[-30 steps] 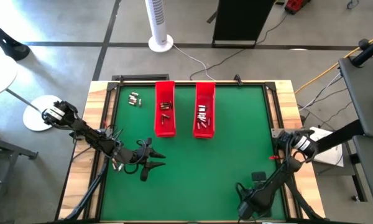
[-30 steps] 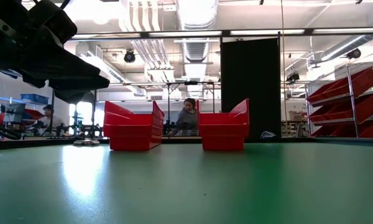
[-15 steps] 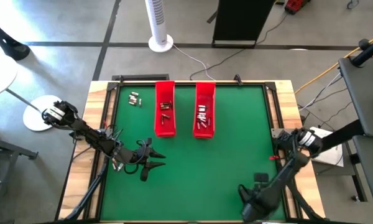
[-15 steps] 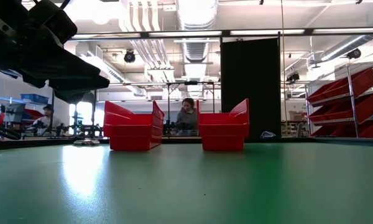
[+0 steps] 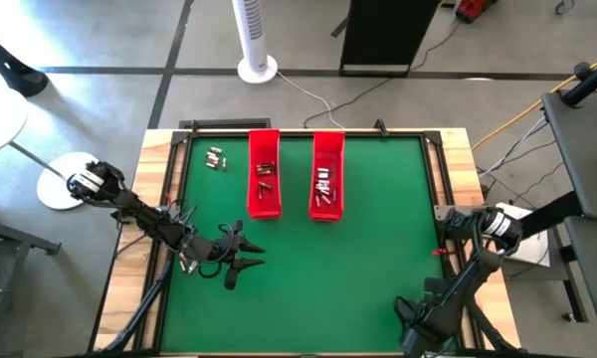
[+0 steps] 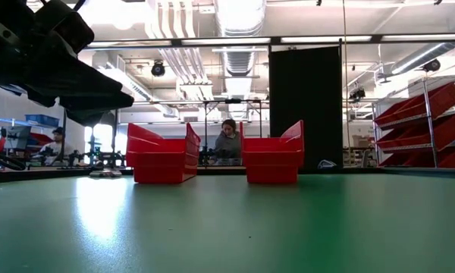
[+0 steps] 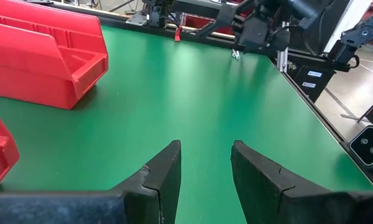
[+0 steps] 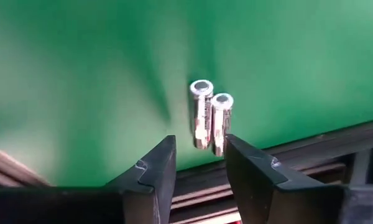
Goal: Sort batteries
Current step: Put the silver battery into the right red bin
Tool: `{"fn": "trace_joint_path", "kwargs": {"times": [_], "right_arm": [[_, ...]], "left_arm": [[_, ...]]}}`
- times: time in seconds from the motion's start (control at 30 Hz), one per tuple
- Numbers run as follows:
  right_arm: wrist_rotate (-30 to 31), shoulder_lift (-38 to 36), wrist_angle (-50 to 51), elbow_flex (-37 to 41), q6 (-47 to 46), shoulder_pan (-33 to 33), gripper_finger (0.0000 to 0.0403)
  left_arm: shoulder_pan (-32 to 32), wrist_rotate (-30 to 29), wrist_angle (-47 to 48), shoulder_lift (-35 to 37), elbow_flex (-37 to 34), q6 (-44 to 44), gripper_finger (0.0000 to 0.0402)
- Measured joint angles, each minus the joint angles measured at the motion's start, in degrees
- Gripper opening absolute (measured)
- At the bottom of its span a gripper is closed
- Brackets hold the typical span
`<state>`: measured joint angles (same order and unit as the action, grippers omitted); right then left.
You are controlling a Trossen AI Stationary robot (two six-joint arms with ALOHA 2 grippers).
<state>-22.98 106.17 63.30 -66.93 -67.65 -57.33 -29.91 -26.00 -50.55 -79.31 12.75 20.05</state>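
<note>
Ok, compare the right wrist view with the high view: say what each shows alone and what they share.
Right wrist view only: two batteries standing side by side on the green mat near its dark edge, just ahead of the open right gripper.

High view only: two red trays holding batteries, a few loose batteries at the far left corner, and the left gripper, open over bare mat.

Both: the green table mat and the right arm at the near right corner.
</note>
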Motion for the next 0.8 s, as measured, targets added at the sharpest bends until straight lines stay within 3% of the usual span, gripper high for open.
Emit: {"fn": "trace_joint_path", "kwargs": {"times": [0.33, 0.8], "right_arm": [[-3.5, -0.5, -5.6, 5.3, 1.0, 3.5, 0.0127], [3.1, -2.9, -6.8, 5.5, 1.5, 12.1, 0.0054]], "left_arm": [[0.0, 0.0, 0.0, 0.0, 0.0, 0.0, 0.0121], [0.0, 0.0, -0.5, 0.4, 0.0, -2.5, 0.0121]]}}
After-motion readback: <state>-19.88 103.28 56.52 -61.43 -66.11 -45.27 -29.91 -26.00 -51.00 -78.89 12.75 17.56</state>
